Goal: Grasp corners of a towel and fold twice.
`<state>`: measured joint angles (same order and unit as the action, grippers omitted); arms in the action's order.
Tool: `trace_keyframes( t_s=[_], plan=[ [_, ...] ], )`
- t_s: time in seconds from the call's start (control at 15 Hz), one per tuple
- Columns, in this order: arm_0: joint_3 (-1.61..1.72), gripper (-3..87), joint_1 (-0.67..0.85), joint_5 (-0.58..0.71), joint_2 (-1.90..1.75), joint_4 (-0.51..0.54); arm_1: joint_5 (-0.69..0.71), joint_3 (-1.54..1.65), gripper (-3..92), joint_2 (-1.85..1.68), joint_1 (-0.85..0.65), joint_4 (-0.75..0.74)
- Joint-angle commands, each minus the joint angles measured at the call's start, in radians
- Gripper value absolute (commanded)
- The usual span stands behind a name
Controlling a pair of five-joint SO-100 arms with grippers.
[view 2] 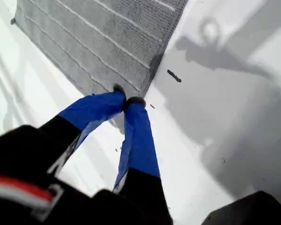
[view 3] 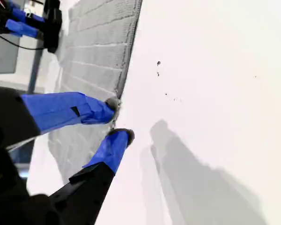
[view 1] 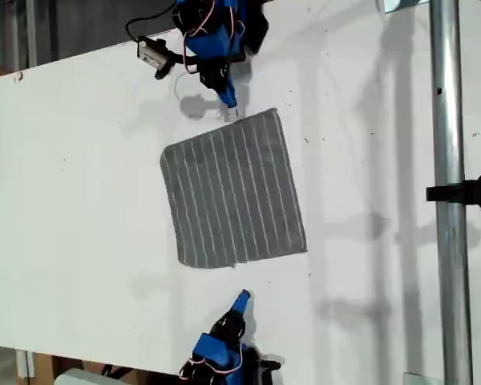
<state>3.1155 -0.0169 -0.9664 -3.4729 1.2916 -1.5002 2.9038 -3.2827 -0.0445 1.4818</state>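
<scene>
Towel place: the towel (view 1: 232, 192) lies flat and open on the white table (view 1: 80, 200), about mid-table, between the two arms; it is turned slightly, so its edges run a little askew to the table's
Towel handling: judged light, soft and limp; a single pinch would only lift a peak and let the rest drag, so it wants two holds raised together; the weave looks grippy rather than slick, and nothing about it is fragile
Where to hold: by the hemmed corners, pinching across the hem at two corners of one edge; the corner (view 1: 274, 114) toward the exterior view's top right looks the handiest for the arm there
First hand: my first hand (view 2: 127, 96) has its blue fingers drawn together, pads meeting, right at that corner (view 2: 146, 84); in the exterior view it (view 1: 231, 108) sits just off the far edge
Second hand: my second hand (view 3: 118, 119) is parted by a small gap beside the near edge, with nothing in it; in the exterior view it (view 1: 242, 298) stands a little apart from the cloth
Hard to tell: whether any hem is caught between the first hand's pads; whether the second hand's upper finger (view 3: 96, 110) touches the cloth or hangs above it
Cut off: both arm bases run out of the exterior view; each wrist view shows only part of the towel
</scene>
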Motion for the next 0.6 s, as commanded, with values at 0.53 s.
trace_keyframes(
  t_s=[0.53],
  plan=[
    [0.005, -2.7, 0.12, -0.44, -0.005, 0.0, 0.049, -0.219, -0.1, 0.15, 0.112, -0.051]
  ],
)
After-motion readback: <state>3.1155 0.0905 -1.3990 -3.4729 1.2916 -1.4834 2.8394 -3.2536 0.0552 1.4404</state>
